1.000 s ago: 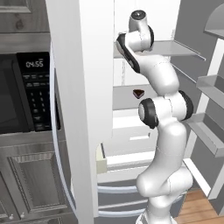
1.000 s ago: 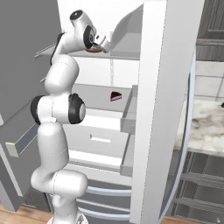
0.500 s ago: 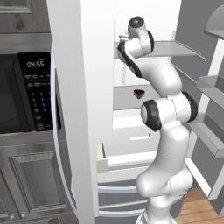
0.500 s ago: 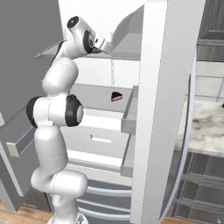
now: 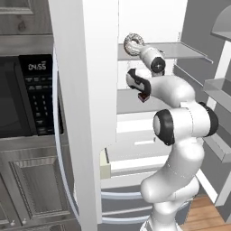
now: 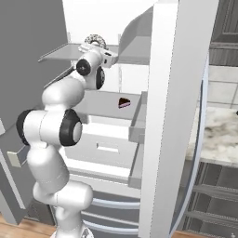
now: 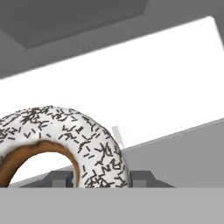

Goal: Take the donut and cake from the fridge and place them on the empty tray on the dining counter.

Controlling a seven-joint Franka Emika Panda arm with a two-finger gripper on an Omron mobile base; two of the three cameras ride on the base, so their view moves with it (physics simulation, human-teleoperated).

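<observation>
Up inside the open fridge (image 5: 149, 18), the donut (image 5: 133, 43) is held upright in the gripper, off the shelf, in front of the upper grey shelf (image 5: 180, 50), at that shelf's left end in the left base view. Its white glaze is flecked with dark sprinkles and its hole shows a tan inner rim. The gripper (image 6: 92, 44) is right at the donut (image 6: 95, 39), holding it from below and in front. In the hand view the donut (image 7: 94, 144) looms very close, with one dark fingertip (image 7: 142, 178) just beside its right side and the other partly behind the ring. The fingers stand on either side of the donut and hold it. The cake (image 6: 123, 102), a small dark wedge, sits on the shelf below, near that shelf's front edge; in the left base view the cake (image 5: 143, 96) peeks out just behind the arm.
</observation>
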